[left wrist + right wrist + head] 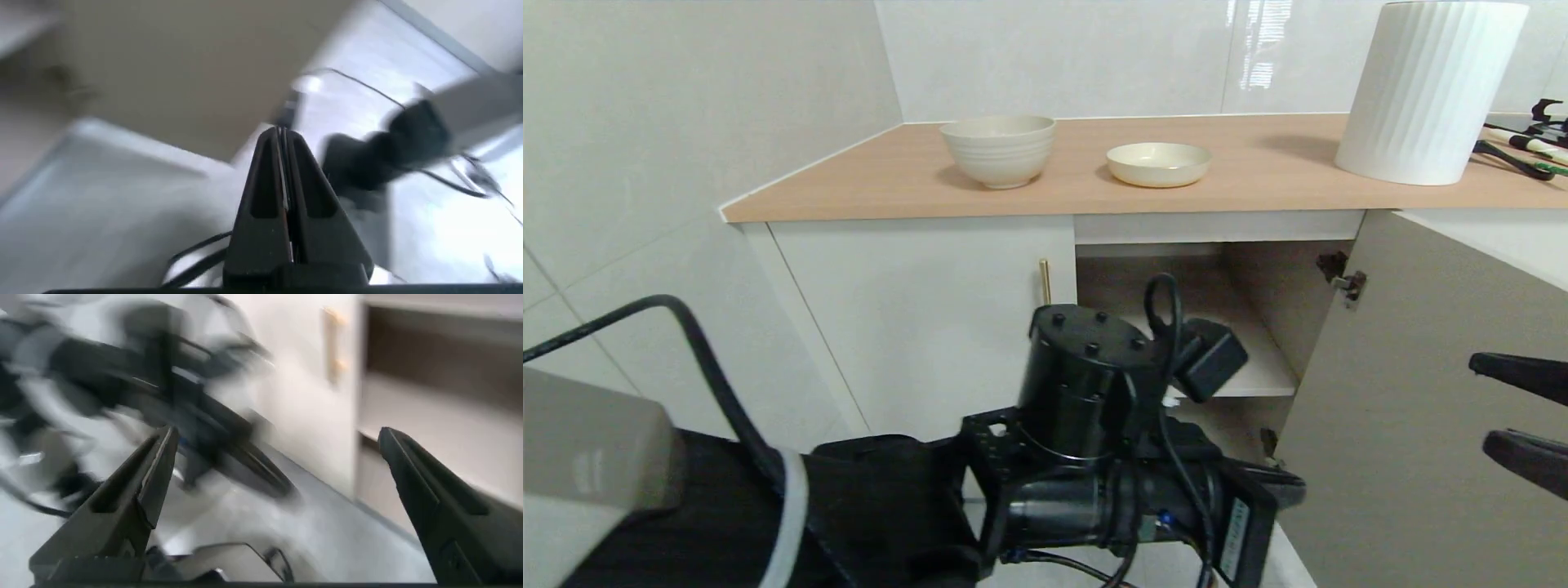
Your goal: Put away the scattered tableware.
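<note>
On the wooden counter point(866, 184) stand a deep beige bowl point(999, 149) and, to its right, a shallow cream dish point(1159, 163). Below them the cabinet's right door point(1413, 392) hangs open, baring a pale shelf point(1258, 367). My left arm point(1094, 408) is low in front of the cabinet, well under the counter; its gripper point(280, 139) is shut with nothing between the fingers. At the right edge my right gripper point(1480, 403) is open and empty in front of the open door. Its fingers point(155, 469) are spread wide, facing the left arm and the shelf point(441, 416).
A tall white ribbed container point(1429, 90) stands on the counter's right part, with several utensils point(1523, 151) beyond it. The left cabinet door point(931, 310) is closed and has a brass handle point(1044, 282). Tiled walls close off the left and back.
</note>
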### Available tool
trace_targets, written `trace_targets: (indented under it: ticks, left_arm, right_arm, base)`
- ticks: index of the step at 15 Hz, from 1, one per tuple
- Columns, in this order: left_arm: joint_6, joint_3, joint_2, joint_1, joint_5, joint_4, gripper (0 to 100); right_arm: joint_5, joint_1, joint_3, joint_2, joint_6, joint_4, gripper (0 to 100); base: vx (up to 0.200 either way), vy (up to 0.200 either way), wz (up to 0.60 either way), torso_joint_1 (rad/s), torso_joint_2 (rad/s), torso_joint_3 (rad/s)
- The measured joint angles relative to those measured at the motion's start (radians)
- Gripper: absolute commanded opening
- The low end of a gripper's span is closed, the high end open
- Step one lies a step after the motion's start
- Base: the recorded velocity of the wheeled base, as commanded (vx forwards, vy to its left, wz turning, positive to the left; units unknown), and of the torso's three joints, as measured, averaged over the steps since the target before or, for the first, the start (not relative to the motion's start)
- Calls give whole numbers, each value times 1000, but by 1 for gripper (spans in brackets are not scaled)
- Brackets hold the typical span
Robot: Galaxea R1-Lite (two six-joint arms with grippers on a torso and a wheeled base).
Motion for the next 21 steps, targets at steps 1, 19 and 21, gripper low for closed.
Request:
trace_targets:
  ticks: [1, 19, 21]
  left_arm:
    - [4, 54, -44, 40, 21, -13, 0]
    - [129, 421, -622, 628, 99, 23, 100]
    - [129, 386, -620, 632, 143, 27, 100]
  right_arm:
    - [-30, -6, -1, 36, -1, 0, 100]
    - [-236, -38, -143, 419, -4, -13, 100]
    - [-236, -38, -145, 418, -4, -13, 100]
  base:
    - [0, 0, 0, 0, 0, 0]
    - [0, 0, 0, 0, 0, 0]
    - [0, 0, 0, 0, 0, 0]
